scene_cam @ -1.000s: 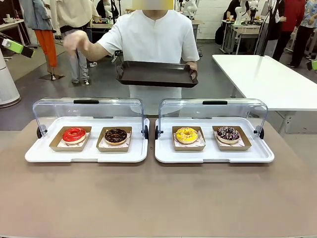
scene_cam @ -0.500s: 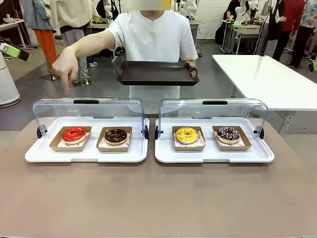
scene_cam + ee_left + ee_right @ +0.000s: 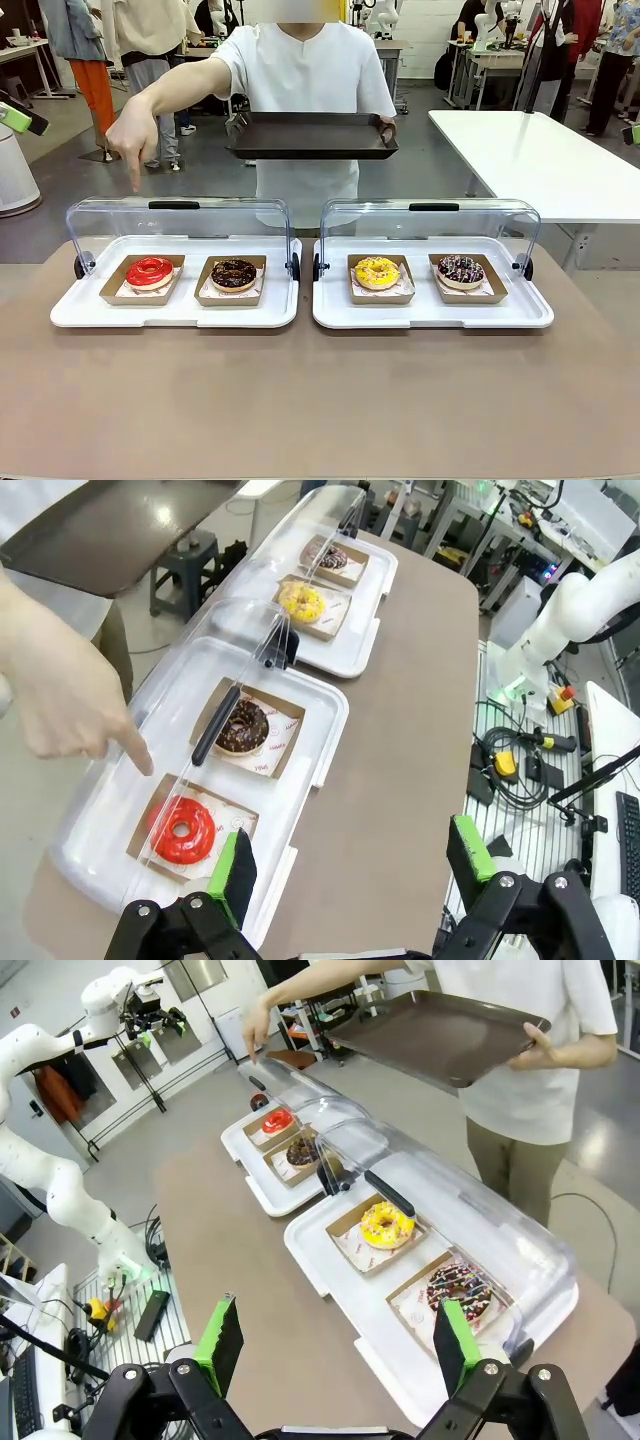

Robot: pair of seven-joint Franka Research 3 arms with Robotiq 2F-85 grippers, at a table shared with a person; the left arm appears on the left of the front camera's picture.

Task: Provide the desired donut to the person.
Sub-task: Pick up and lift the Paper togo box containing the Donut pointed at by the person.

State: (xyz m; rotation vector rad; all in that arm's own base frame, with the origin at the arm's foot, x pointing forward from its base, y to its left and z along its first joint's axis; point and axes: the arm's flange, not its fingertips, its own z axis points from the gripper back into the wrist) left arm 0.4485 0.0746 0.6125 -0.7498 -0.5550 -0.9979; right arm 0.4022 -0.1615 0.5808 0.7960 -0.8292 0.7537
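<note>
The left gripper (image 3: pixel 350 865) hung above the brown desk (image 3: pixel 320 400) with its green-padded fingers spread wide, holding and touching nothing; the right gripper (image 3: pixel 335 1345) was likewise spread and empty. Ahead of the left gripper, just past its left-hand finger, lay the red donut (image 3: pixel 182 829), glossy and ring-shaped, in a small cardboard holder (image 3: pixel 192 827) on a white tray (image 3: pixel 330 730). The person (image 3: pixel 305 80) in the white shirt held a pointing hand (image 3: pixel 65 695) over that end of the tray, index finger aimed down at the red donut. A clear domed cover (image 3: pixel 150 710) with a black handle arched over the tray's far side, between the finger and the donut. Farther ahead on the same tray sat a chocolate donut (image 3: pixel 242 727); beyond it, nearer the right gripper, a second tray carried a yellow donut (image 3: pixel 386 1225) and a sprinkled donut (image 3: pixel 460 1288). The person's other hand held a dark serving tray (image 3: pixel 312 135).
</note>
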